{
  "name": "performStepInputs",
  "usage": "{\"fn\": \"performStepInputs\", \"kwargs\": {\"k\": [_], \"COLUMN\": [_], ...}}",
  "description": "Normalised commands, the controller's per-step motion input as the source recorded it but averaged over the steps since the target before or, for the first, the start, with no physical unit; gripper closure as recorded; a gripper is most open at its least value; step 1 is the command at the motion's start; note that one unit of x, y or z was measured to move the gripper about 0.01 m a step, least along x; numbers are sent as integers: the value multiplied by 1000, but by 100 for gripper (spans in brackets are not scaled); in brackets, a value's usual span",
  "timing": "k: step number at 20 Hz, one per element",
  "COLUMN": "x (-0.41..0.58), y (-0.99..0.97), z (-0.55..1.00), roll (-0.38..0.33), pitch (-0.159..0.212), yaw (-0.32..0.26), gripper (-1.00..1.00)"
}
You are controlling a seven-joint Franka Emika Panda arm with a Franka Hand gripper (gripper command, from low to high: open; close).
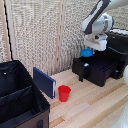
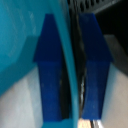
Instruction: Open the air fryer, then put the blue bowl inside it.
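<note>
1. Nearest the lens in the wrist view: two blue fingertips (image 2: pixel 95 70) of the gripper (image 2: pixel 71 75), flat and blocky, matte, edges blurred.
2. Clamped between them: thin curved rim of the blue bowl (image 2: pixel 15 45), smooth glossy light-blue plastic, running lengthwise along the pads.
3. Closed on that rim, pads on either side of the wall.
4. Seen from outside: gripper (image 1: pixel 90 50) pointing down on a bulky white arm, blue bowl (image 1: pixel 87 52) hanging at its tip, small, round, shallow; tilt not clear.
5. Directly below the gripper: open black drawer of the air fryer (image 1: pixel 107 62), boxy, glossy on top, bowl held above it and not resting.
6. Lower and toward the exterior view's left of the gripper: air fryer handle (image 1: pixel 81 74), short black bar, long axis upright, facing away from the base.
7. Further down that side, well apart: red cup (image 1: pixel 64 93), upright on pale wooden table (image 1: pixel 95 107).
</note>
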Motion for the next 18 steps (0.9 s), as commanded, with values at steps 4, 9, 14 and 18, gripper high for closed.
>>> {"fn": "performStepInputs", "kwargs": {"k": [4, 9, 14, 18], "x": [0, -2, 0, 0], "y": [-379, -310, -170, 0], "z": [-361, -270, -191, 224], "roll": [-2, -14, -5, 11], "pitch": [165, 178, 111, 5], "yaw": [88, 79, 74, 37], "gripper": [100, 100, 100, -100]}}
